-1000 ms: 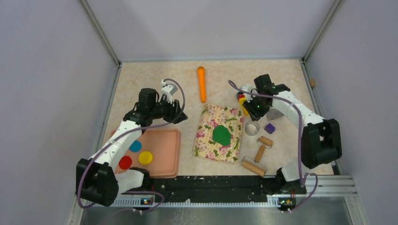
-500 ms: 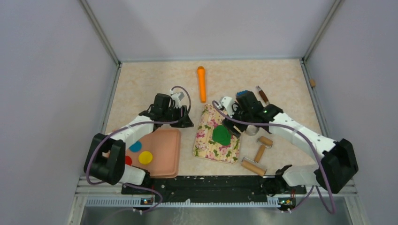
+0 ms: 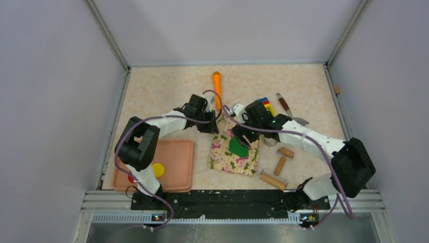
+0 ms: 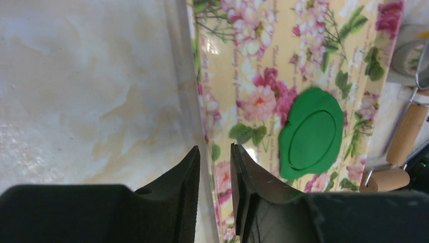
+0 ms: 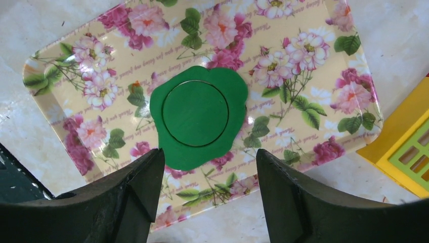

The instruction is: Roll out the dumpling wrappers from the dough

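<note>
The dough (image 3: 238,147) is a dark green ragged flat piece on the floral mat (image 3: 227,161). A neat round green wrapper (image 5: 195,114) is scored inside the dough (image 5: 238,86), and also shows in the left wrist view (image 4: 309,134). My right gripper (image 3: 242,135) hangs above the dough's back edge, wide open and empty (image 5: 210,152). My left gripper (image 3: 215,126) is at the mat's left rim (image 4: 202,101), its jaws narrowly apart astride the rim (image 4: 215,149). A yellow wrapper (image 3: 158,168) and a partly hidden red one (image 3: 131,178) lie in the pink tray (image 3: 177,152).
An orange rolling pin (image 3: 217,83) lies behind the mat. To the mat's right are wooden rollers (image 3: 280,164), a metal ring cutter (image 3: 272,141), a scraper (image 3: 288,109) and a yellow, red and blue plastic toy. The yellow plastic toy borders the mat.
Both arms swung inward to the mat. The left gripper moved right from beyond the tray to the mat's left rim. The right gripper came from the back right to over the dough.
</note>
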Available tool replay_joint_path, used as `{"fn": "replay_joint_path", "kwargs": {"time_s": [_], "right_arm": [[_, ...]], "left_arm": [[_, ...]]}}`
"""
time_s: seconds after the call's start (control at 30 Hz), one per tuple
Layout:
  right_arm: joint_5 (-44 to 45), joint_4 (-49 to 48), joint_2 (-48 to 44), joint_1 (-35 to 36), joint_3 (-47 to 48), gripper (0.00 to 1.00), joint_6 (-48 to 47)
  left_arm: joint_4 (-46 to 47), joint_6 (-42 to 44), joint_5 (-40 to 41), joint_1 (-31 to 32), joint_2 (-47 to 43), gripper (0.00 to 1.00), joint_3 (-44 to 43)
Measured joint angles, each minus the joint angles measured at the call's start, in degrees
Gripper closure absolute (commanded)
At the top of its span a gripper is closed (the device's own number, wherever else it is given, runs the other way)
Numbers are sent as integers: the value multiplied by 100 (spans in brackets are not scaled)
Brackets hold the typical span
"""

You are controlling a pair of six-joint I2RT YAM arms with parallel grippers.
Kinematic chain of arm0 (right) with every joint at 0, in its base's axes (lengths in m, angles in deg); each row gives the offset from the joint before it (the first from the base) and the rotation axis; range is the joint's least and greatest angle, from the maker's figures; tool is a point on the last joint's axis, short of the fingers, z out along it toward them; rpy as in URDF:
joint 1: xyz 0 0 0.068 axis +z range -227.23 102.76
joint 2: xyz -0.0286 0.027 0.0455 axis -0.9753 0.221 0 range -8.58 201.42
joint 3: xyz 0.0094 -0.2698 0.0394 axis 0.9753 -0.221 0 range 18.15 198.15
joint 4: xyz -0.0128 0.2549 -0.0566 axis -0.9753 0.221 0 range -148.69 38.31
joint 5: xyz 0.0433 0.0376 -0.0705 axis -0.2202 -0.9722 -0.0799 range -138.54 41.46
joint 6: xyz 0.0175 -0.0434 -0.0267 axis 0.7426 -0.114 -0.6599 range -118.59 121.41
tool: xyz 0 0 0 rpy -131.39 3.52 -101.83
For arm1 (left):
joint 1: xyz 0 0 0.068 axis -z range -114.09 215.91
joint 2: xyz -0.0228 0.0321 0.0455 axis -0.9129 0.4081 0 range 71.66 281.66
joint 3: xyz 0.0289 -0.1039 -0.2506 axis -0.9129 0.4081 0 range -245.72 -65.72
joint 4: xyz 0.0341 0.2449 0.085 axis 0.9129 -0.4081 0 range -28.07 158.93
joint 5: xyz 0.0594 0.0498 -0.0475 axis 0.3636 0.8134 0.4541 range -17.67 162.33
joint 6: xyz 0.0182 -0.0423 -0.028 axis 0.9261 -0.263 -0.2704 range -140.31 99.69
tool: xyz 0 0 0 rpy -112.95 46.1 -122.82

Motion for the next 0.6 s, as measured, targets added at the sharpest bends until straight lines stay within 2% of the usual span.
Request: {"fn": "replay_joint_path", "kwargs": {"time_s": [0.13,0.23,0.4,0.47,0.6], "right_arm": [[28,-129,2,92,-127,29,144],[74,-127,9,238,-304,24,155],[214,-144,17,531,-527,12,33],[306,-146,26,608,-588,10,2],[542,-186,179,643,-599,9,79]], "left_arm": [[-122,-125,140,-7,315,73,-192],[-234,-232,190,-9,367,75,-195],[-177,-455,146,-9,407,93,-190],[-131,-584,133,-9,411,100,-168],[28,-903,142,-46,345,100,-15]]}}
